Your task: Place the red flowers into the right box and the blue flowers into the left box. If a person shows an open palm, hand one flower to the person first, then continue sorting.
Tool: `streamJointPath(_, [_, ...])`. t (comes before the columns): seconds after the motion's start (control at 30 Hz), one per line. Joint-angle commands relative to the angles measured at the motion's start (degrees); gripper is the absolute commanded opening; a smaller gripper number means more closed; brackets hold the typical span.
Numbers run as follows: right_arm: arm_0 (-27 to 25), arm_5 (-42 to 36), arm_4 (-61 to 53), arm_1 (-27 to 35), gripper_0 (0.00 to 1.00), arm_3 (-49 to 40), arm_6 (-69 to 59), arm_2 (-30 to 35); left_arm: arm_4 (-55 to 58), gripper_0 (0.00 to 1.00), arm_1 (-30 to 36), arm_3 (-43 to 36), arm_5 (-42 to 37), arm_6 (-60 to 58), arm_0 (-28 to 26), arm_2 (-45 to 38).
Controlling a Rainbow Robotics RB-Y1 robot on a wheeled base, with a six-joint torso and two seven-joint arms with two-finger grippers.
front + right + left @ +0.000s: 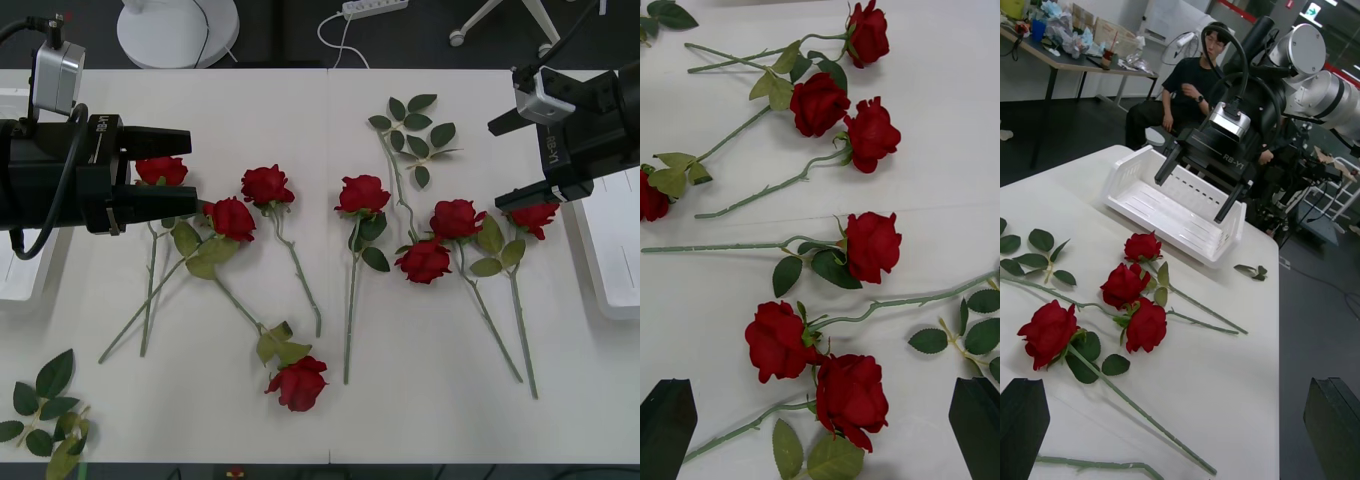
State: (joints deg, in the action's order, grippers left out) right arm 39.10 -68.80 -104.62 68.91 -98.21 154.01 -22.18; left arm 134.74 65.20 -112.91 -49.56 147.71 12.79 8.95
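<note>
Nearest to the robot, one rose point(297, 384) lies alone at the front edge of the tabletop point(450, 410), with a leaf sprig point(45, 405) in the front left corner. It is the easiest one to take, because nothing crosses its bloom.

In the middle band the red flowers point(362, 194) lie in a row, and here the risk is bigger. On the left, two stems cross each other under the left hand point(165, 172), so a pull on one rose could drag its neighbour. On the right, two blooms point(816, 367) touch each other, and a grasp there could catch both, or only a leaf, and the flower would slip out.

The left hand hangs released above the leftmost rose point(161, 171), and the right hand point(530, 158) hangs released above the rightmost rose point(535, 216); both hold nothing. The thin stems lie flat on the tabletop, so the fingers point(666, 424) may close above them and miss.

Farther out, the right box point(1176, 206) stands at the right edge and the left box point(18, 280) at the left edge. No blue flower is seen. A long stem could rest on a rim and tip out.
</note>
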Motion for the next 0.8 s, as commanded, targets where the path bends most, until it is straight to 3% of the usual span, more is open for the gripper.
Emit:
streamJointPath(0.03, [0.1, -0.5, -0.4, 3.7, 1.0, -1.7, 1.0, -2.0, 0.6, 1.0, -0.2, -0.2, -0.4, 2.9, -1.1, 0.5])
streamJointPath(0.3, [1.0, -4.6, 2.5, 5.1, 1.0, -5.9, 1.0, 0.1, 7.6, 1.0, 7.6, 5.1, -0.2, -4.1, 3.0, 0.9])
streamJointPath(0.57, [0.9, -15.2, 11.2, 2.9, 1.0, -7.2, -36.8, 2.0, 0.9, 1.0, 9.8, 12.2, -0.2, -21.2, 7.4, 1.2])
streamJointPath(0.8, [0.8, -18.7, 19.3, -0.4, 1.0, -6.9, -57.7, 2.0, -6.9, 1.0, 10.1, 17.5, -0.2, -32.2, 12.5, 6.1])
